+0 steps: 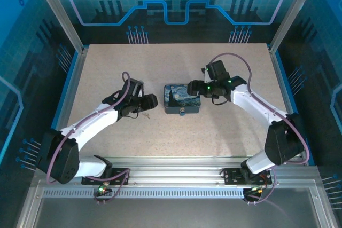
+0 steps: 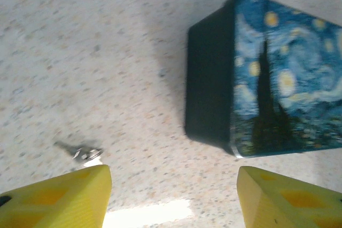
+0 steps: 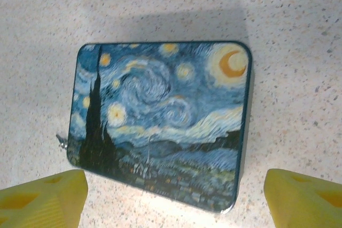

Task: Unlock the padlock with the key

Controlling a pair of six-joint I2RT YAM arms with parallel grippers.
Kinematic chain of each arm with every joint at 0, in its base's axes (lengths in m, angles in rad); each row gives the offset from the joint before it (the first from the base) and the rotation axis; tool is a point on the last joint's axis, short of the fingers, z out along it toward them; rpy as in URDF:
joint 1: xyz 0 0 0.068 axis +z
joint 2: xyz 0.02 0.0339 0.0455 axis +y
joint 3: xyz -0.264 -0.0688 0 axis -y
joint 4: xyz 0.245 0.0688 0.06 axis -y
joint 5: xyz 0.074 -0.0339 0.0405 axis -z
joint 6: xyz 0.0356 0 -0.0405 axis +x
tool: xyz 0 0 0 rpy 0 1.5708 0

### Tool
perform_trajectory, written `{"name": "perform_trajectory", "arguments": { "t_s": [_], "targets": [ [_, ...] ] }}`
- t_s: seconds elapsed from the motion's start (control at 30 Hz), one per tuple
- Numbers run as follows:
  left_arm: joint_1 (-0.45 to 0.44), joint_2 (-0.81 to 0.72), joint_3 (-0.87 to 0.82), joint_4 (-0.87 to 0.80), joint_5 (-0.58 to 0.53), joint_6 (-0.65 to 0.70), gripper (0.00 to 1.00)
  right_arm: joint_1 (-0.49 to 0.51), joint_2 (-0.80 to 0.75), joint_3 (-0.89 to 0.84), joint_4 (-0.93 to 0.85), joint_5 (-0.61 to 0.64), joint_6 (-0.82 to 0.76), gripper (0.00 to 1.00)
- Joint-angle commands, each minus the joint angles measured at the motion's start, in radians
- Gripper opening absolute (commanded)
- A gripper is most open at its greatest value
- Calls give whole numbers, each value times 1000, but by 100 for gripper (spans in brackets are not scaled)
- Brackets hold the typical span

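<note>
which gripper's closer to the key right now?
Left. The left gripper sits open with the key on the table just off one fingertip. The right gripper is at the box, on the side away from the key.

Box: I saw a flat box point(image 1: 182, 99) with a swirling night-sky print on its lid and dark blue sides; it lay lid up, rounded corners showing
Table: the box sat near the middle of a pale speckled table point(image 1: 224, 132); I noted its soft shadow there
Panels: blue circuit-pattern panels point(image 1: 176, 4) stood behind and at both sides
Rail: a ribbed metal rail point(image 1: 176, 177) ran along the near edge
</note>
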Motion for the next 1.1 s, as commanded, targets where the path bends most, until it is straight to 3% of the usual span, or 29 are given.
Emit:
{"name": "perform_trajectory", "arguments": {
  "t_s": [0.0,0.33,0.6,1.07],
  "targets": [
    [-20,1,-28,-111,-87,-106,61,30,-46,-47,-40,38,-10,87],
    [-85,213,66,-178,-223,-298,48,38,-122,-129,-22,45,20,87],
    [-92,310,134,-218,-300,-353,48,32,-168,-174,-8,58,33,87],
    [-112,394,176,-226,-290,-379,45,-7,-174,-210,23,39,46,87]
  ]
}}
